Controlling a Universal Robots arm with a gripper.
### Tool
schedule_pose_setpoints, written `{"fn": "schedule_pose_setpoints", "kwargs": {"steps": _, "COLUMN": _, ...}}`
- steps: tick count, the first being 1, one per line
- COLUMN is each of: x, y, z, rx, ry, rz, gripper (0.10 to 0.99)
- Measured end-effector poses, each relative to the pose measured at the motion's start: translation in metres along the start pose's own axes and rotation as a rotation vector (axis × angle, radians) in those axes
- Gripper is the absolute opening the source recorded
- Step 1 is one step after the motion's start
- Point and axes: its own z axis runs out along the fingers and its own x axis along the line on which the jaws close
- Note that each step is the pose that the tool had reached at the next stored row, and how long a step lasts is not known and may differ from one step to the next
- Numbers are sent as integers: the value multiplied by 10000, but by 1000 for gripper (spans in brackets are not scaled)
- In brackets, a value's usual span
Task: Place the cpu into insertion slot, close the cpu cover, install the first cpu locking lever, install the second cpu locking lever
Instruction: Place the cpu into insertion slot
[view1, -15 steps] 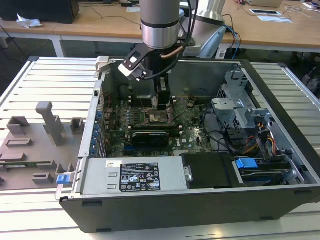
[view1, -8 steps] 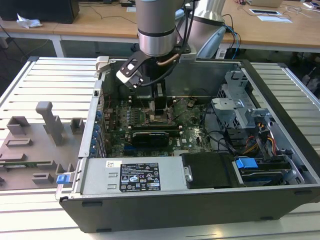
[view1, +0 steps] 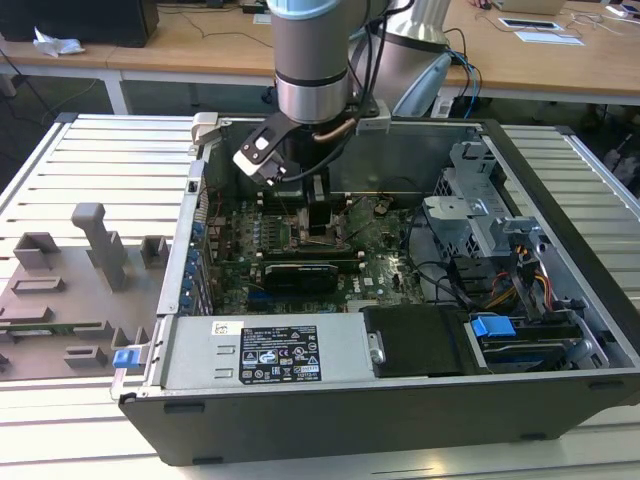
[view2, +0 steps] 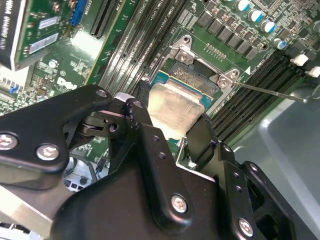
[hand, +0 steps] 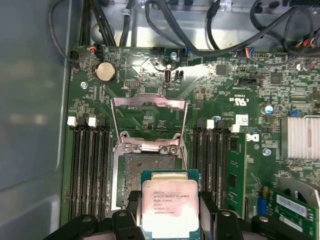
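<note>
The cpu (hand: 171, 209), dull silver top up, is pinched by the gripper (view2: 172, 111), whose two black fingers (view2: 142, 125) clamp it by opposite edges. In both wrist views it hangs over the nearer part of the insertion slot (hand: 147, 162) rather than squarely over it; whether its underside touches the dark rim I cannot tell.

The main hazard, as I judge it, lies here: a chip that comes down offset or tilted would rest one corner on the brownish-gold contact field, and any push from above could bend the fine contacts. A chip turned the wrong way would not seat at all. The hold is on thin edges only, so a small slip could drop it askew.

Long memory slots (hand: 87, 165) run close along both sides of the socket, and the broad fingers have little room there; a sideways correction could knock them against those slots.

Farther off, the cpu cover (hand: 148, 103) stands raised on its hinge at the far edge of the socket, its window open to the motherboard (hand: 220, 90) behind. If it were jarred it might fall onto the chip or the fingers.

A thin metal rod (view2: 270, 91), likely one locking lever, sticks out beside the socket, where it could catch a finger.

Farthest, dark cables (hand: 165, 20) hang along the wall of the case (view1: 330, 400), loose enough to snag the arm.
</note>
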Motion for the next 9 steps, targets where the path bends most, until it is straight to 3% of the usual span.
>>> {"fn": "schedule_pose_setpoints", "kwargs": {"steps": 9, "x": 64, "y": 0, "z": 137, "rx": -4, "ry": -18, "rz": 231, "gripper": 545}}
